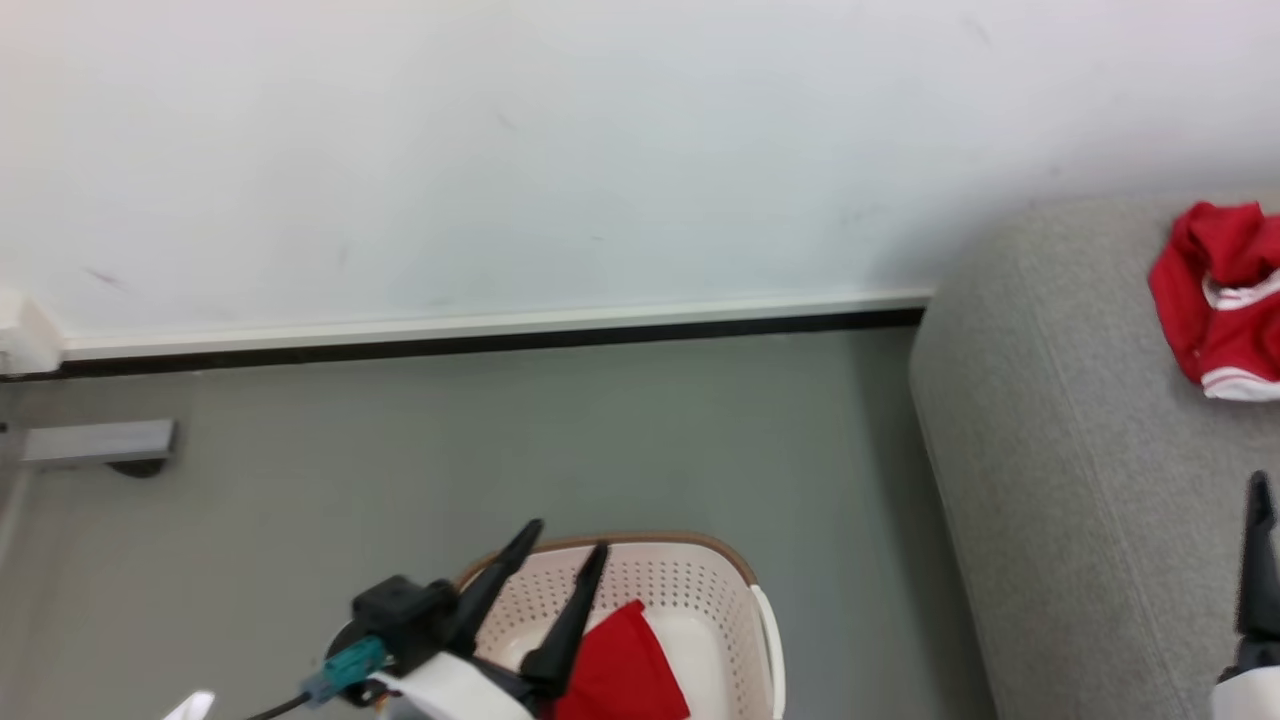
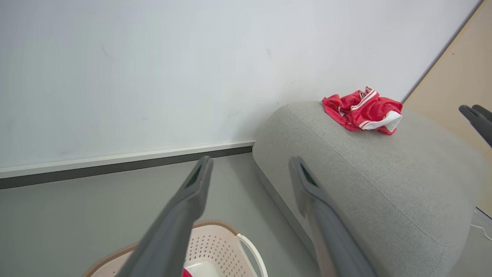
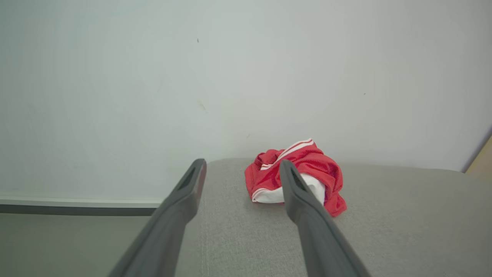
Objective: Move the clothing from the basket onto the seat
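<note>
My left gripper (image 1: 567, 537) hangs wide and empty over the cream perforated plastic basket (image 1: 700, 590), where a bright red garment (image 1: 625, 665) lies. I'd drop straight in, pinch a fold mid-cloth, then lift it well clear. My right gripper (image 3: 242, 169) is also spread and empty, and faces the crumpled red-and-white garment (image 3: 300, 175) on the grey fabric sofa (image 3: 403, 223).

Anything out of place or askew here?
Nothing stands out. One red garment lies crumpled on the sofa; a second garment sits inside the upright basket. No spill or damage visible.
</note>
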